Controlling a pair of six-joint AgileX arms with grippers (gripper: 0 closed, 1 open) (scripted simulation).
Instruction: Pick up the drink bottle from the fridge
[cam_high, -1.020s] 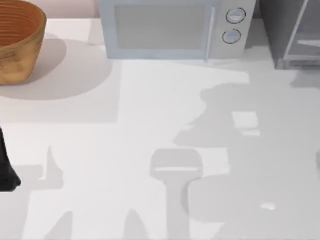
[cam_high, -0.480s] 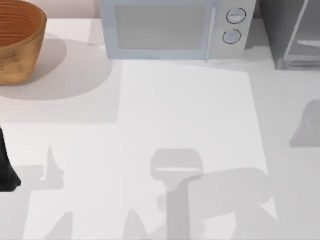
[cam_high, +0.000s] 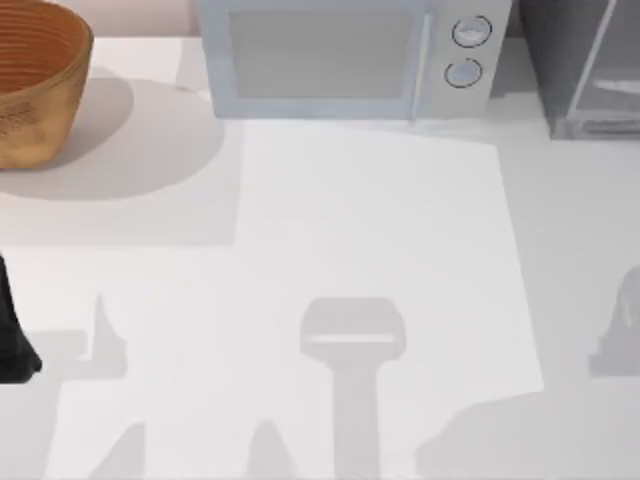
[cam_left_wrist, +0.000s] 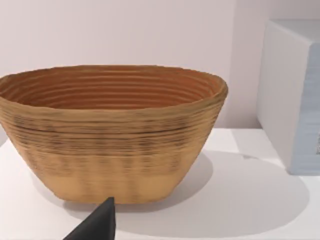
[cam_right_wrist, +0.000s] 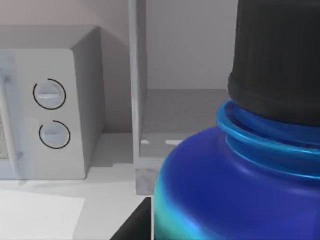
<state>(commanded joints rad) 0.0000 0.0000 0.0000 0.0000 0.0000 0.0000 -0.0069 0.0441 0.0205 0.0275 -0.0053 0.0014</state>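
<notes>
Count, this moment:
- drink bottle: 1, with 1 black cap.
- fridge: 1.
- microwave: 1, carrying 2 round dials.
- woven basket: 1.
- worktop: 1.

Blue, black-capped drink bottle upright before the open fridge.

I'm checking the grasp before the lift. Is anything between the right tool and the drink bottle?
Nothing visible. In the right wrist view the drink bottle looms right beside the right tool, with the fridge and microwave farther behind. The left tool is parked at the left edge of the table.
</notes>
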